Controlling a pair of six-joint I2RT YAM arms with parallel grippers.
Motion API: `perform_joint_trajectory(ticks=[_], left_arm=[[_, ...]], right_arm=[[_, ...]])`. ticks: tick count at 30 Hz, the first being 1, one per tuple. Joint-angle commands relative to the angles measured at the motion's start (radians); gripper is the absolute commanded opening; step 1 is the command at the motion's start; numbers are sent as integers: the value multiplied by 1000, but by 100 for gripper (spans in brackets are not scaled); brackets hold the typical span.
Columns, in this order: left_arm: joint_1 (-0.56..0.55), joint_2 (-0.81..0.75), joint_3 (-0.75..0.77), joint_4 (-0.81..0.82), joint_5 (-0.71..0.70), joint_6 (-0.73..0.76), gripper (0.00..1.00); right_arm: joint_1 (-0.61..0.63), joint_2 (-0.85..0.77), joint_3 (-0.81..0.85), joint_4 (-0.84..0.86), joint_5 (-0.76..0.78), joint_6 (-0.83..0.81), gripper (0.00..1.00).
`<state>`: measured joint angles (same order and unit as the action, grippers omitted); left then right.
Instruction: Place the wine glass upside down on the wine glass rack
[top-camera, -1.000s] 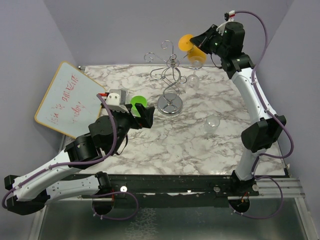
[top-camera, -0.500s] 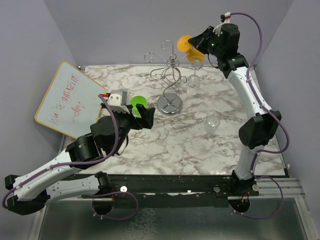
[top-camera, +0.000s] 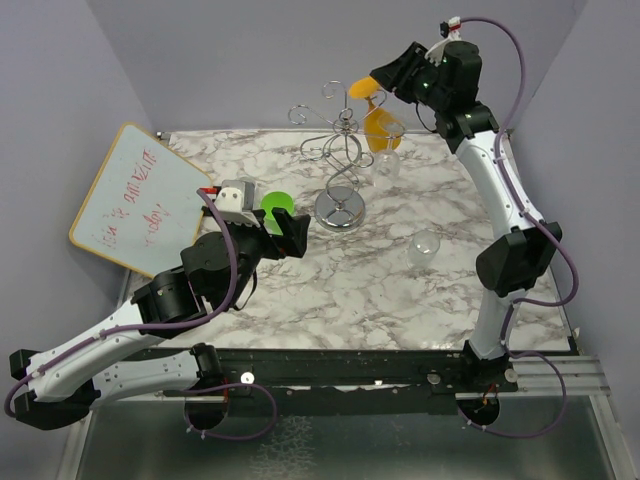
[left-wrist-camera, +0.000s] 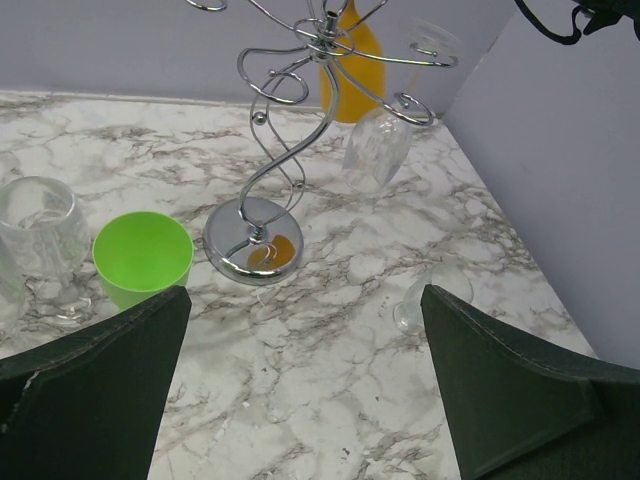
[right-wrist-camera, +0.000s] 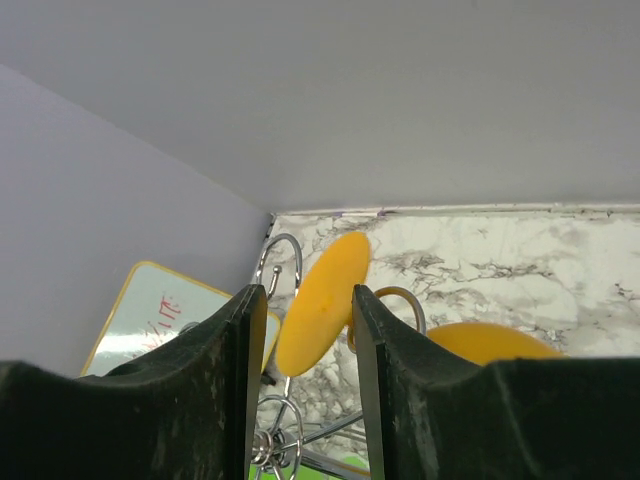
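The wine glass rack (top-camera: 340, 150) is a silver wire stand with scroll arms, a twisted stem and a round shiny base (top-camera: 339, 208). It also shows in the left wrist view (left-wrist-camera: 285, 150) and in the right wrist view (right-wrist-camera: 278, 262). My right gripper (top-camera: 388, 78) is opening around an orange wine glass (top-camera: 380, 128) held upside down at the rack's right arms. Its round foot (right-wrist-camera: 322, 315) sits between my fingers and its bowl (right-wrist-camera: 490, 345) lies to the right. My left gripper (top-camera: 285, 232) is open and empty, high over the table in front of the rack.
A clear wine glass (top-camera: 387, 160) hangs upside down on the rack's right side. Another clear glass (top-camera: 425, 247) lies on the marble table. A green cup (top-camera: 277, 208) stands left of the base, with a clear glass (left-wrist-camera: 40, 230) beside it. A whiteboard (top-camera: 135, 195) leans at the left.
My right gripper has barely moved but has tilted the orange glass, so its bowl hangs lower. The left arm has not moved.
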<state>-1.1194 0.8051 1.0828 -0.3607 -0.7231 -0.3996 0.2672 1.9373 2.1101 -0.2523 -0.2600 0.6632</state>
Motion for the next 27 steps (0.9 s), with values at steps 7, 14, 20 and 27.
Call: perform_joint_trajectory(ticks=[7,14,20,27], left_arm=[[-2,-17,-11,-22,-17,4,99],[-2,-33,-21,-34,37,20,99],[-2,-42,-58,-20,133,47,99],[-2,-32,-101,-18,204,18,99]], right_arm=[[0,-63,27,-135,66,-81,56],[0,-224,-103,-169,109,-148,58],[0,-467,-336,-262,237,-240,59],[0,-788,-665,-464,430,-283,60]])
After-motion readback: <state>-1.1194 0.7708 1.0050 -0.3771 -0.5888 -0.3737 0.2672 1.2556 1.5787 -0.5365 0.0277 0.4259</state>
